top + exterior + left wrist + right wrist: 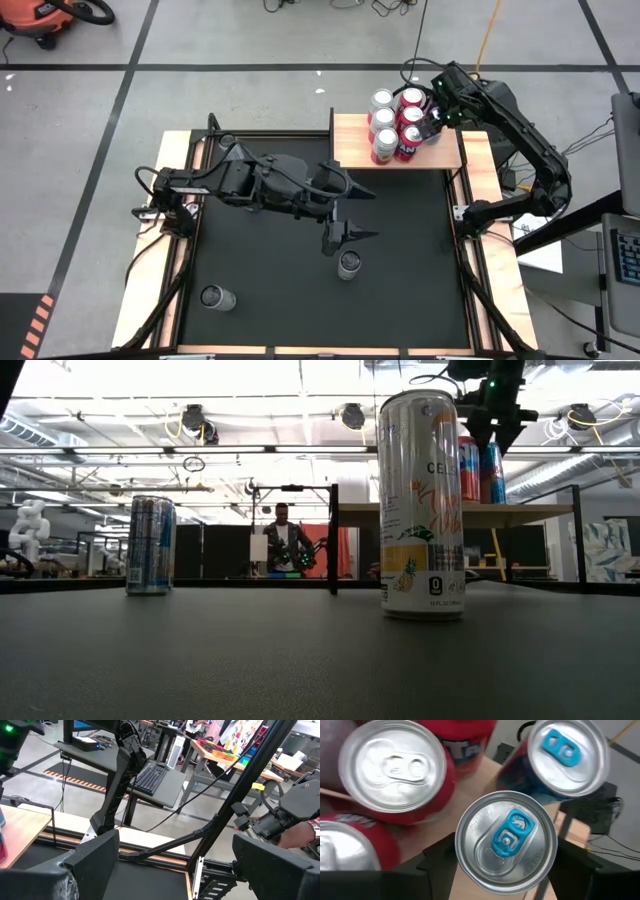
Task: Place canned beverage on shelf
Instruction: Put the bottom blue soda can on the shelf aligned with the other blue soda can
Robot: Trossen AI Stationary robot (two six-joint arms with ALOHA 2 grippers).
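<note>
The shelf, a light-wood board on a black frame, stands at the table's far right and holds several upright cans, red and blue. My right gripper is above them, pointing down, shut on a blue-tabbed can; it also shows in the low view. My left gripper hovers open and empty over the middle of the black table; its fingers show in the left wrist view. A white can stands on its base just nearer than it, and shows large in the low view. My right gripper has its two fingers on opposite sides of the can, just below the rim. They come from above, pointing down. The can is upright among the other cans; in the low view its bottom is at board level.
A blue-and-silver can stands upright at the table's far left, also in the low view. Wooden strips edge the table. A person stands in the room behind, and a hand shows beyond the table's right side.
</note>
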